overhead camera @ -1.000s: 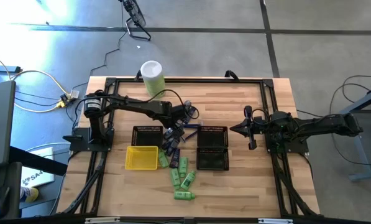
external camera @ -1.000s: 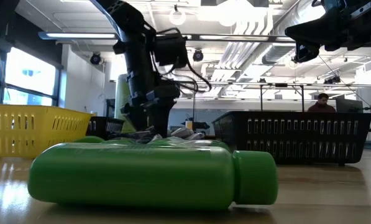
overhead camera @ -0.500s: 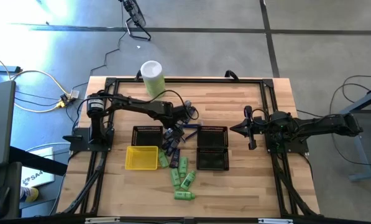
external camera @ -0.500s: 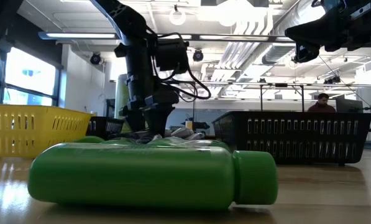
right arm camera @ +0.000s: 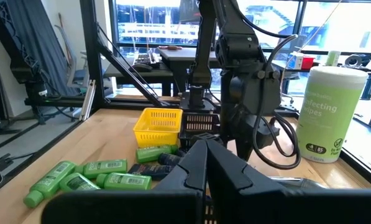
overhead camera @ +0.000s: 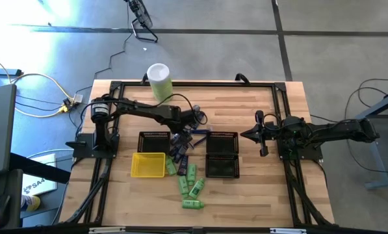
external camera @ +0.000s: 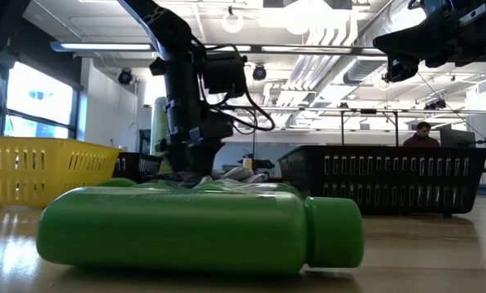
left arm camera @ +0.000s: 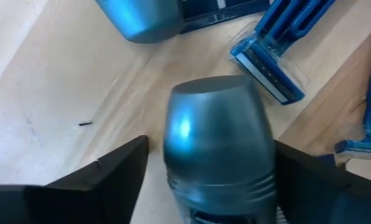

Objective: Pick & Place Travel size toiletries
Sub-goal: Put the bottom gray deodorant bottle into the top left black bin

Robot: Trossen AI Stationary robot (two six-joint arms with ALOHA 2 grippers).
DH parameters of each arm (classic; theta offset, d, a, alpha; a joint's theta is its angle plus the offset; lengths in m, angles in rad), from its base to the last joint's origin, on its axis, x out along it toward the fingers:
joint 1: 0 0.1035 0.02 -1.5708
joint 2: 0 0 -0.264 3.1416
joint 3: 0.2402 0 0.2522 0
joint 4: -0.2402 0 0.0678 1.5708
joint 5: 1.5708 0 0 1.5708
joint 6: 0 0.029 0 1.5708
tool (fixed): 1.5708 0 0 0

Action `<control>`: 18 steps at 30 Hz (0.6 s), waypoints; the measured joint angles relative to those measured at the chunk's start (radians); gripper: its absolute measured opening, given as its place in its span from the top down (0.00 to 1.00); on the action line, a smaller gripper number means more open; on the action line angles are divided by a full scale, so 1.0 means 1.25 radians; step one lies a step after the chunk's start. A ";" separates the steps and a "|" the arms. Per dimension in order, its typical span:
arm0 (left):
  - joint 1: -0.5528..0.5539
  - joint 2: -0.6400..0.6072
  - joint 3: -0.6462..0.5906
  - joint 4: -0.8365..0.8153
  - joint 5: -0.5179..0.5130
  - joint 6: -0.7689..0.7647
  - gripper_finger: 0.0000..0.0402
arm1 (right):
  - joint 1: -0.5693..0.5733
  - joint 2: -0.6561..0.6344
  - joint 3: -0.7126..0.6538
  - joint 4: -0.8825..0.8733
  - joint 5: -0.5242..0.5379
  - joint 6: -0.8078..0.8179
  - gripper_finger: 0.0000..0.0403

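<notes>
Dark grey tube [left arm camera: 217,140] lies on its side between the left pincer's [left arm camera: 210,180] two spread fingers [left arm camera: 104,177], cap end pointing away beyond them; fingers flank it with a gap on each side, not clamped on it. Second grey tube [left arm camera: 141,15] and blue razors [left arm camera: 278,46] lie just beyond it on bare wood. All this is the dark pile [overhead camera: 179,148] just right of the left black basket [overhead camera: 153,140], between it and the right black basket [overhead camera: 221,155]. Green bottles [overhead camera: 188,182] are scattered below the pile, beside the yellow tray [overhead camera: 147,164], toward the worktop's [overhead camera: 258,104] near edge; one green bottle [external camera: 198,229] lies on its side near that edge. Open wood above the baskets and along the far edge, apart from the pale canister [overhead camera: 160,80] at that edge. Right pincer [overhead camera: 254,134] hangs right of the right basket, well apart from the pile, fingers closed together on nothing in the right wrist view [right arm camera: 207,168].
</notes>
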 joint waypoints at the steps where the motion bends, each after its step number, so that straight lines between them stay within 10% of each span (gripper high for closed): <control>1: 0.000 0.000 0.000 0.000 -0.004 0.000 0.30 | 0.000 0.000 0.000 0.000 0.000 0.000 1.00; 18: 0.000 0.001 0.000 0.007 -0.001 0.001 0.43 | 0.000 0.000 0.000 0.000 0.000 0.000 1.00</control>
